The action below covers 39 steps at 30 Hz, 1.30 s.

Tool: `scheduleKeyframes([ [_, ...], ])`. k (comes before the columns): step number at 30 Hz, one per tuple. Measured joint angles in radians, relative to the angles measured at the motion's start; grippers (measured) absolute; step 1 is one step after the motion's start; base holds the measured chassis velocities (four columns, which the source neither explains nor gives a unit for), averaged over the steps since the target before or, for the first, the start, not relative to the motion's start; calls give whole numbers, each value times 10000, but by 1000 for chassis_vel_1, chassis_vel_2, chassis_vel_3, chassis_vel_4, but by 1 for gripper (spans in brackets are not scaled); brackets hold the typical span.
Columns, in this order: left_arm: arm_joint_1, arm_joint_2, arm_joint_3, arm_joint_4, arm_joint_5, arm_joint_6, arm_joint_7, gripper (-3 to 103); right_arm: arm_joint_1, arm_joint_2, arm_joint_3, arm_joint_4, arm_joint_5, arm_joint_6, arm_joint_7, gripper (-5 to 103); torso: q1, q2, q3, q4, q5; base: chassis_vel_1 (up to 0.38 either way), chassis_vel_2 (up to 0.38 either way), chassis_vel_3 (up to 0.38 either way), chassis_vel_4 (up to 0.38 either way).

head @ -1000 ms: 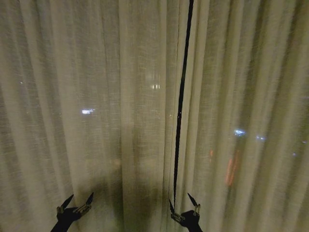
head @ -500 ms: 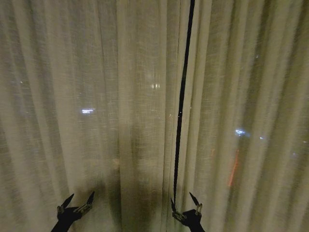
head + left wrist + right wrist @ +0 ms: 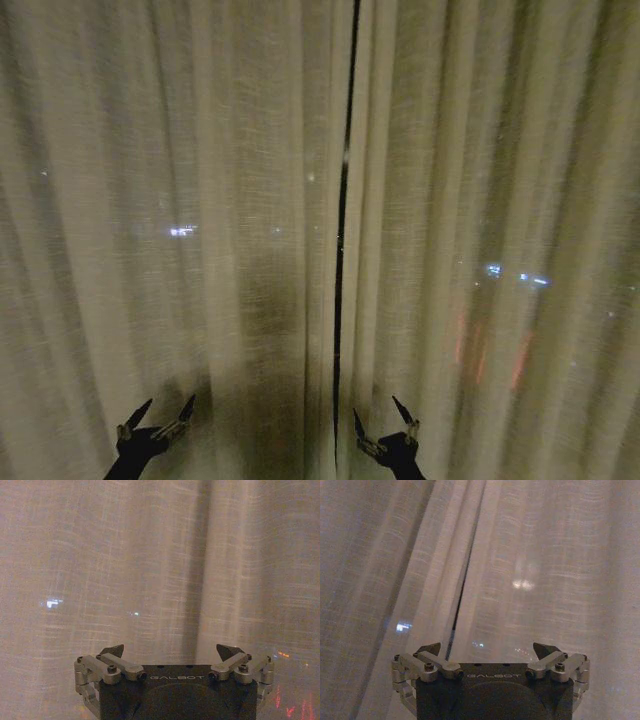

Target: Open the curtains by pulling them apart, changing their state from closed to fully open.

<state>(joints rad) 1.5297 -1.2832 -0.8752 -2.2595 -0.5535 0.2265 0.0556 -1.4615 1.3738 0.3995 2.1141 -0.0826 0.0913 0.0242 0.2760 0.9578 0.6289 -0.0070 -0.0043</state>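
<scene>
Fingers of the left gripper (image 3: 158,415) and right gripper (image 3: 383,423) gape empty before the curtains (image 3: 200,200), sheer pleated weave; lights beyond blur into smudges.

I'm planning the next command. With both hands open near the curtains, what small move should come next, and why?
Probably ease the right hand forward to the right curtain edge beside the dark gap. It sits nearest that edge, open and holding nothing. The left hand hangs open before the left curtain.
</scene>
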Motion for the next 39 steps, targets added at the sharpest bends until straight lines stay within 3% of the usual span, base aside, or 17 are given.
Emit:
scheduleKeyframes([
  [6, -26, 19, -1, 15, -4, 20, -13, 100, 0, 4, -170, -24, -168, 113, -12, 100, 0, 1, -1, 2, -7, 11, 84, -5, -97],
  [9, -39, 107, -79, -27, -29, 91, -58, 100, 293, 5, -525, -57, 44, -911, 260, 100, 0, 1, -2, 2, -3, 22, 39, -17, -41],
  [11, -29, 114, -90, -47, -32, 99, -61, 100, 386, 4, -596, -72, 187, -1147, 344, 100, -1, 1, -2, 2, -3, 0, 0, 0, 0],
  [14, 145, 103, -152, -240, -35, 144, -58, 100, 1005, 1, -796, -267, 1215, -2456, 870, 100, -3, 1, -2, 2, 4, 0, 0, 0, 0],
  [19, 338, 86, -271, -404, -29, 155, -60, 100, 1342, 0, -433, -362, 1843, -3159, 1380, 100, 0, 0, 0, 0, 0, 0, 0, 0, 0],
  [34, 487, -27, -243, -786, 124, 246, -63, 100, 2540, 1, -842, -1022, 2846, -3302, 1522, 100, -1, 1, -1, 1, -1, 0, 0, 0, 0],
  [38, 681, -62, -258, -1264, -64, 623, -65, 100, 2852, 1, -883, -1061, 3193, -3438, 1520, 100, -2, 1, -1, 1, 0, 0, 0, 0, 0],
  [39, 788, -54, -248, -1547, -261, 1043, -74, 100, 3000, 1, -886, -1081, 3267, -3478, 1526, 100, -2, 1, -1, 1, -1, 0, 0, 0, 0],
])
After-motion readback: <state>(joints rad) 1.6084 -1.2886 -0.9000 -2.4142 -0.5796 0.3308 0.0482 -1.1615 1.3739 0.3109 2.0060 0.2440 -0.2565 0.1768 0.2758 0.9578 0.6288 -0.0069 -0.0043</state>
